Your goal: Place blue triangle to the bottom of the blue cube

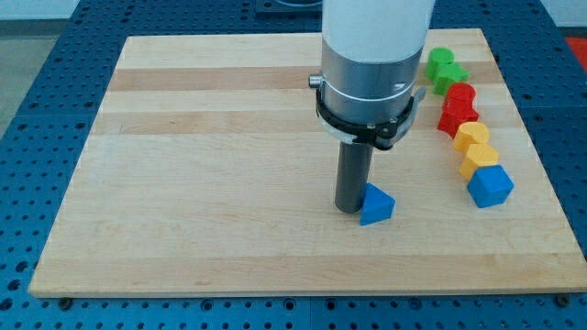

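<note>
From where I stand, the nearest thing on the wooden surface (229,229) is the blue triangle (377,205), lying toward the view's bottom, a little right of centre. My tip (349,210) sits right against its left side, touching or as good as touching; the rod comes straight down, and there are no fingers on this arm to open or close, only the blunt end.

What matters is the line from tip to triangle to target. The blue cube (491,186) lies to the view's right of the triangle and slightly farther up, well apart from it. With the tip on the triangle's left, a push would carry it rightward, which I judge to be roughly the wanted direction; it should end just below the cube, so the push should hold low, not climb.

Farther back, a column runs up from the cube: two yellow blocks (477,148), then two red blocks (457,107), then two green blocks (444,69) near the top right corner.
</note>
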`<state>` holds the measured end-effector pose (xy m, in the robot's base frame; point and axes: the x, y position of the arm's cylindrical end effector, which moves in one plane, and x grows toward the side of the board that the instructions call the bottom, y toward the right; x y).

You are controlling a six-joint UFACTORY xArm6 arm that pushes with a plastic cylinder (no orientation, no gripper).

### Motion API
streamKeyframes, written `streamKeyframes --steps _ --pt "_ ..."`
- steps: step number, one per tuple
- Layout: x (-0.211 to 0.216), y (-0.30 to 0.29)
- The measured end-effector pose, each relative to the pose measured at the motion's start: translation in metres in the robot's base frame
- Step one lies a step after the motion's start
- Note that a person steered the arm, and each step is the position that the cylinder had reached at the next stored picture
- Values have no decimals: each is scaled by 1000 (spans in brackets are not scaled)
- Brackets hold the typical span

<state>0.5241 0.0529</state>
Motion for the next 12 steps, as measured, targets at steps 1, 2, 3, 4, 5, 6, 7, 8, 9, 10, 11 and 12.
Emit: streamKeyframes --steps 1,2,3,4,5,6,7,8,9,10,11,12 --pt "8 34" --pt "8 42" --pt "8 47" --pt "13 59" --pt "22 73" --pt "27 81" --pt "27 63" --pt "36 56" --pt "39 79" --pt "39 108" --pt "39 114" --pt "39 114"
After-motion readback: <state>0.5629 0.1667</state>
